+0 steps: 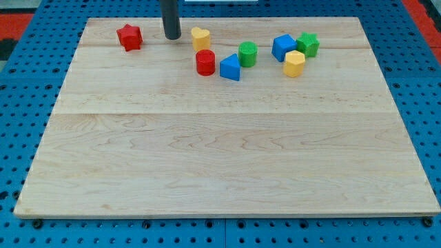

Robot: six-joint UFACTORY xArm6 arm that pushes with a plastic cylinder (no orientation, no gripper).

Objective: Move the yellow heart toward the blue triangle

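Observation:
The yellow heart lies near the view's top, left of centre. The blue triangle lies below and to the right of it, about a block's width away. A red cylinder sits between them, right under the heart and just off the triangle's left side. My tip stands on the board just left of the yellow heart, with a small gap between them.
A red star lies left of my tip. A green cylinder sits right of the triangle. Further right are a blue cube, a green star and a yellow hexagon. The wooden board has blue pegboard around it.

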